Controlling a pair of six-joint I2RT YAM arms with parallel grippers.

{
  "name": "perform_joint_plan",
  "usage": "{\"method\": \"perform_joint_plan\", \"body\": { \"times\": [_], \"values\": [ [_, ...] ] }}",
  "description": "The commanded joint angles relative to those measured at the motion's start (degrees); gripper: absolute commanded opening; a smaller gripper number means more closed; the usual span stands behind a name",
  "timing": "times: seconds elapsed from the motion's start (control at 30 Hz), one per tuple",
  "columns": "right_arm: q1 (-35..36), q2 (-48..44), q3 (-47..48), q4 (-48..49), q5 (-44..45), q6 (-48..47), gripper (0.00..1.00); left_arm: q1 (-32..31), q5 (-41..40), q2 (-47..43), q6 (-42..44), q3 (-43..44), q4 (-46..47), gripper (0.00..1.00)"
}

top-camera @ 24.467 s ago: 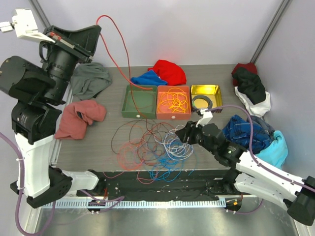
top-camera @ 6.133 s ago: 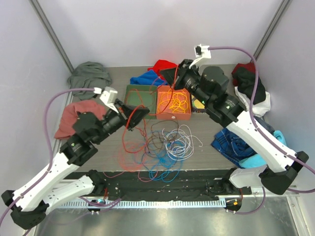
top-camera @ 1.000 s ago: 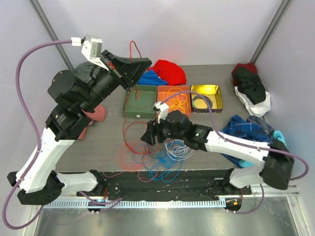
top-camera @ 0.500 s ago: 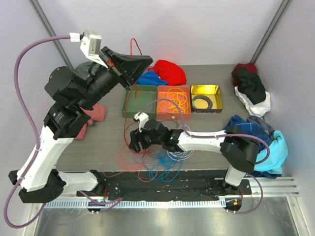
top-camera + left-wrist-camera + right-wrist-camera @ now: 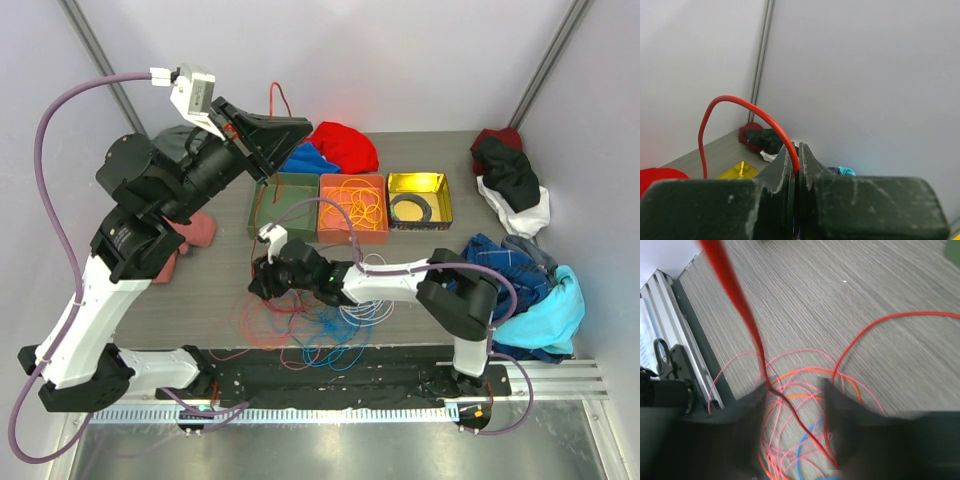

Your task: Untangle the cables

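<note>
**Overhead view.** The left gripper [image 5: 290, 127] was poised high at upper left. A red cable [image 5: 256, 205] fell from it across the left edge of the green tray [image 5: 300, 205] to the tangle of cables [image 5: 312, 318] at the lower centre of the table [image 5: 200, 300]. The right gripper [image 5: 258, 284] hung low over the tangle's left side. The orange tray [image 5: 378, 235] held a coiled orange cable [image 5: 352, 206], and the yellow tray [image 5: 440, 186] held a black ring coil [image 5: 410, 208]. Heaped clothes [image 5: 515, 180] lined the right edge, and a red cloth [image 5: 345, 145] lay behind the trays.

**Left wrist view.** Only here could the grip be read: the fingers [image 5: 785, 172] were pressed together on the red cable, which arched upward and to the left.

**Right wrist view.** The fingers [image 5: 832, 390] stood apart, and the red cable ran down between them, though contact could not be judged. Pink, orange and blue strands crossed beneath, blurred.
</note>
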Motion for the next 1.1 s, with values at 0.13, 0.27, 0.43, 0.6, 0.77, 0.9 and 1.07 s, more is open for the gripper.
{"method": "perform_joint_plan", "body": {
  "times": [0.13, 0.27, 0.43, 0.6, 0.77, 0.9, 1.07],
  "values": [
    [-0.07, -1.92, 0.99, 6.66, 6.29, 2.00, 0.02, -0.12, 0.38, -2.63, 0.73, 0.11, 0.19, 0.00],
    [-1.57, -15.35, 0.80, 0.35, 15.94, 1.57, 0.01, -0.12, -3.04, -7.02, 1.53, -6.02, 1.15, 0.00],
    [-3.50, -23.84, 16.77, -20.09, 21.96, -8.79, 0.01, -0.12, -6.21, -15.35, 1.70, -16.23, 4.92, 0.00],
    [-5.61, -20.08, 38.66, -37.16, 24.33, -13.20, 0.01, -0.12, -9.11, -19.94, 1.53, -25.45, 7.65, 0.00],
    [-6.84, -17.34, 51.41, -43.00, 23.11, -12.24, 0.01, -0.12, -8.24, -22.67, 1.09, -33.02, 12.48, 0.00],
    [-7.02, -15.67, 57.22, -45.73, 21.88, -11.01, 0.01, -0.12, -7.71, -23.29, 0.47, -37.77, 16.35, 0.00],
    [-7.02, -14.52, 61.27, -47.84, 18.99, -8.64, 0.01, -0.12, -4.98, -23.38, -0.93, -43.30, 23.03, 0.06]
  ]
}}
